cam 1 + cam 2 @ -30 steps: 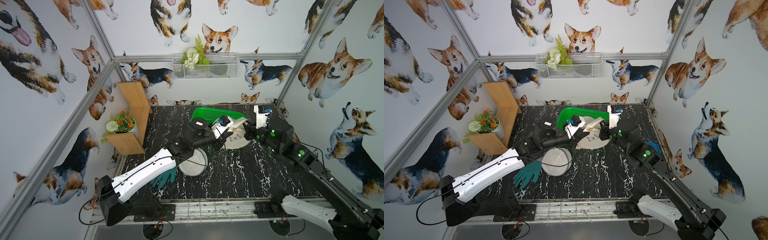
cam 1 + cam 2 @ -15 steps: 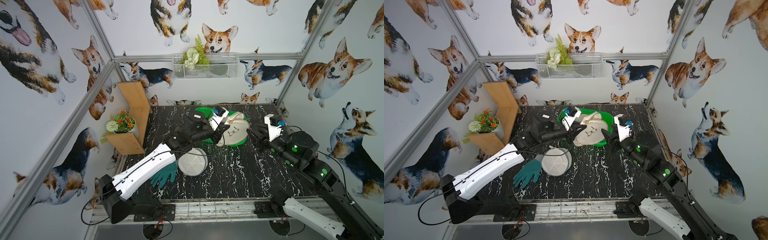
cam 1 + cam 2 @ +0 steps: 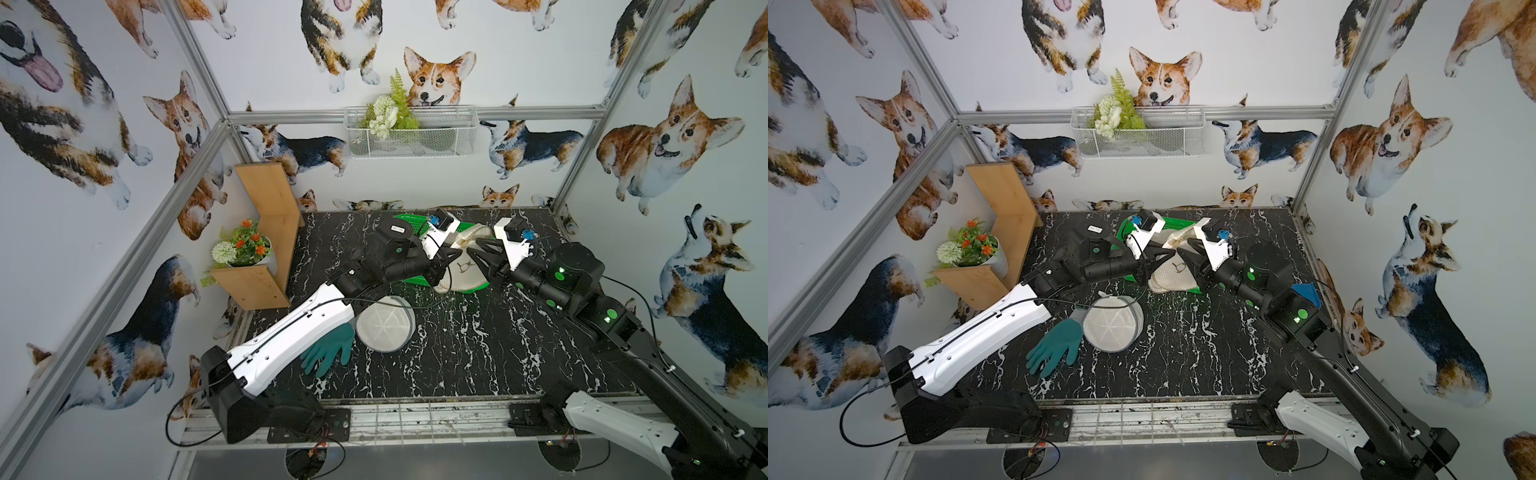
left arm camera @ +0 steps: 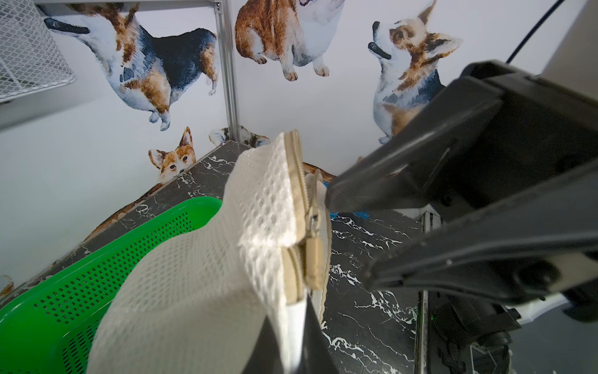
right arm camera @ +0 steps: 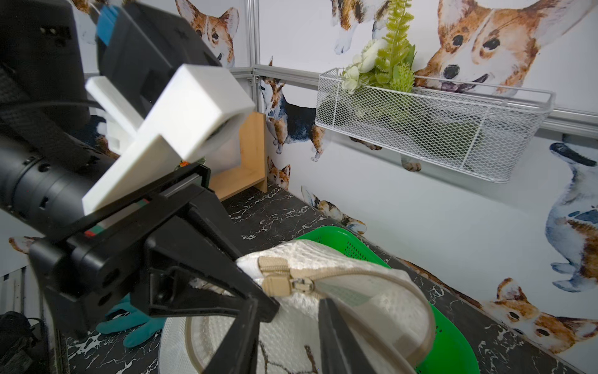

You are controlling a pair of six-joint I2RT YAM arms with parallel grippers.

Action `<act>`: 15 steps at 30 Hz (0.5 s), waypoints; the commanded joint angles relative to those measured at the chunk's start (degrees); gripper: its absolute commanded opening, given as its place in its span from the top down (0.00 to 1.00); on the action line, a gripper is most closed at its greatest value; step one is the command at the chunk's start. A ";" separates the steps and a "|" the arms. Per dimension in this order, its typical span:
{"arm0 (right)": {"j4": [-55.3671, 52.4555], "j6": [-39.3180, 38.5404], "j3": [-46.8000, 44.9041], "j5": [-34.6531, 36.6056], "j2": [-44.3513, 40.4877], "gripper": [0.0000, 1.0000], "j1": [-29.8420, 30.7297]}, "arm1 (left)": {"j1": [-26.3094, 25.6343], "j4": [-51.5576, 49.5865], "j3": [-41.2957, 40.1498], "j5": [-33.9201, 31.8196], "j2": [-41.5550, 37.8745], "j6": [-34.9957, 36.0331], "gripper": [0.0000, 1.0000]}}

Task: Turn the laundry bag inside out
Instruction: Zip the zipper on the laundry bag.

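right arm back at the bag

the right gripper (image 4: 348,236) has swung back in beside the laundry bag (image 3: 461,270), fingers spread about its zip edge, gripping nothing yet. the bag hangs over the green basket (image 3: 411,277), pinched by the left gripper (image 5: 270,307); the turning looks barely begun. no writing reads: the small dark mark (image 3: 463,266) on the mesh is illegible.

Both top views: high, front, looking down at the whole table (image 3: 457,353). Wrist cams: close-up, facing each other across the laundry bag (image 4: 210,259).
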 commanded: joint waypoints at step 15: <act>3.90 -4.19 1.17 10.61 3.29 0.53 3.04 | -0.06 -1.30 2.57 0.91 1.49 0.51 1.00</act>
